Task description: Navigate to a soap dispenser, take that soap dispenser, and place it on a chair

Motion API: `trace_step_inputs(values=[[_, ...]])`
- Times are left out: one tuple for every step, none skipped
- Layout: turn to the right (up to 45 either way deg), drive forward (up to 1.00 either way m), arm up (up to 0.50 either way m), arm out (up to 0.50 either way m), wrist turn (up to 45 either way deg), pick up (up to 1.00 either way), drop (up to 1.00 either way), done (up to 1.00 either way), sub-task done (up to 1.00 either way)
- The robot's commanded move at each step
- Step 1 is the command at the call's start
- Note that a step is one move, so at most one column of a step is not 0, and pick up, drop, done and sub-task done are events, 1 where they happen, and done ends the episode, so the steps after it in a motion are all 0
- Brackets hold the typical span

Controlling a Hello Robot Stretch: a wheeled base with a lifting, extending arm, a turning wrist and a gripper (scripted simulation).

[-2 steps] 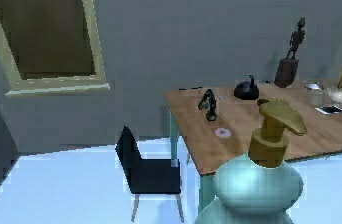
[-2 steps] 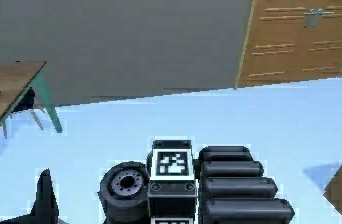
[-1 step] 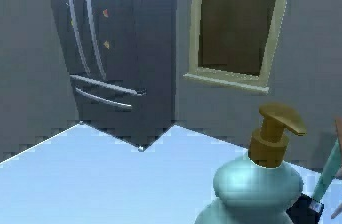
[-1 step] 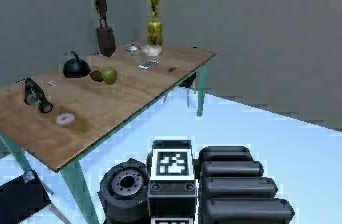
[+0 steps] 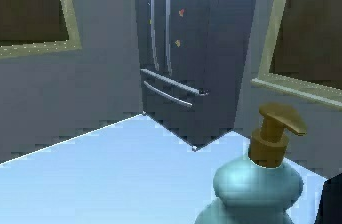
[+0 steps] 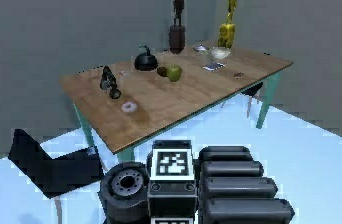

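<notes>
Soap dispenser (image 5: 261, 175) right up front here, big in the forward view's bottom right corner: teal rounded body, brown pump on top. Pale blue floor (image 5: 99, 170) spreads behind it, and what it rests on can't be told. Just beside it, at the bottom right edge, stands a dark slab (image 5: 341, 196). Further back, a dark fridge (image 5: 184, 65) sits in the room's corner, between two framed panels (image 5: 24, 25) on the walls.

Over to the arm side view: the arm (image 6: 229, 185) lies low at the bottom edge, with a white marker square (image 6: 176, 163) on it. Left of that sits the claw (image 6: 127, 190), a dark round body. Its fingers can't be made out, so its state can't be told, nor whether it has hold of anything.

Beyond it stands the wooden surface (image 6: 209, 85). A dark rounded pot (image 6: 146, 61) and a green round thing (image 6: 175, 72) sit near its far edge. A tall yellow piece (image 6: 226, 28) stands at its far corner. A black chair (image 6: 49, 165) waits just off its near left corner.
</notes>
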Motion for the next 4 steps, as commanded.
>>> trace_step_inputs(values=[[0.0,0.00,0.00,0.48,0.0,0.00,0.00,0.00,0.00],[0.0,0.00,0.00,0.00,45.0,0.00,0.00,0.00,0.00],[0.0,0.00,0.00,0.00,45.0,0.00,0.00,0.00,0.00],[0.0,0.00,0.00,0.00,45.0,0.00,0.00,0.00,0.00]])
